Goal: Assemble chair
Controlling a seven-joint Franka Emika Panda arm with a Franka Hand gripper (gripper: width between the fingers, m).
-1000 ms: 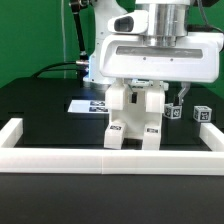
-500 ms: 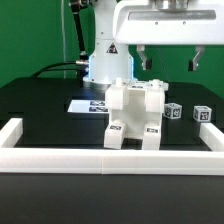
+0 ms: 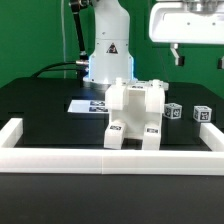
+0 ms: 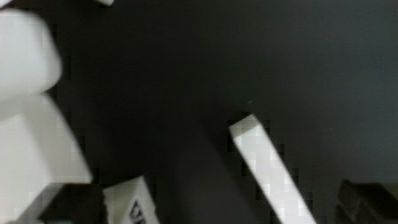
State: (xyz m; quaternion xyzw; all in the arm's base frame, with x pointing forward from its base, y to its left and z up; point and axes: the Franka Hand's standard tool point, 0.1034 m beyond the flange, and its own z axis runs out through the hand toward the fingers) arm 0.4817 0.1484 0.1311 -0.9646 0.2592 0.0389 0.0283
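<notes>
Black table [image 3: 40, 110] fills the lower half of the exterior view, crossed by a low white border rail [image 3: 110, 160]. The white base of the Franka arm [image 3: 108, 50] rises at upper centre against a green backdrop.

At the centre of the frame stands the partly built chair [image 3: 135, 112]. It is a blocky white assembly, upright on the table, with small black-and-white tags on its lower pieces and its feet just behind the rail.

In the upper right corner, well above the chair and off to its right, hangs the gripper [image 3: 198, 60]. Its two dark fingers [image 3: 176, 56] are spread wide with nothing between them.

The marker board [image 3: 85, 103] lies flat at centre left, its right end hidden behind the chair. Two small tagged blocks [image 3: 174, 111] sit on the table at centre right. Both are clear of the chair, and the right-hand block [image 3: 203, 113] stands slightly apart from its neighbour.

The wrist view is blurred, showing the gripper's two dark fingers over dark table and white shapes too indistinct to name.
</notes>
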